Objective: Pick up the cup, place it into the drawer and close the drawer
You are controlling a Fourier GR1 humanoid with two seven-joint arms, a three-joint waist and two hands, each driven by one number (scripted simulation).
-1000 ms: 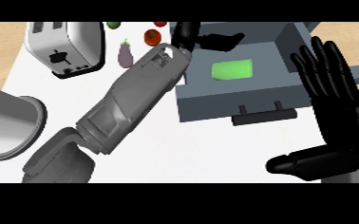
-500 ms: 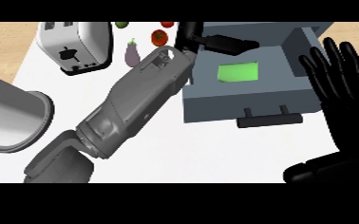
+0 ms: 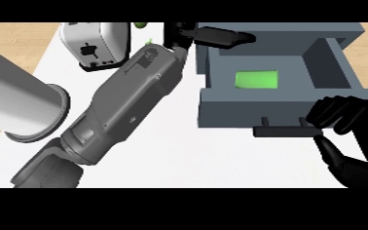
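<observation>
Lying on its side inside the open grey drawer (image 3: 215, 108): green cup (image 3: 256, 79), touched by neither hand. Curling around the drawer's front handle (image 3: 287, 131) at lower right: right hand (image 3: 338, 114); reaching over the drawer's back left corner: left hand (image 3: 212, 34), fingers seemingly straight, holding nothing. Standing left on the white counter (image 3: 208, 161): silver toaster (image 3: 93, 43) and a metal pot (image 3: 28, 105), probably.

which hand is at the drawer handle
The robot's right black hand, at the view's right, has its fingers curled at the grey drawer's dark handle. The left black hand reaches over the drawer's far wall.
</observation>
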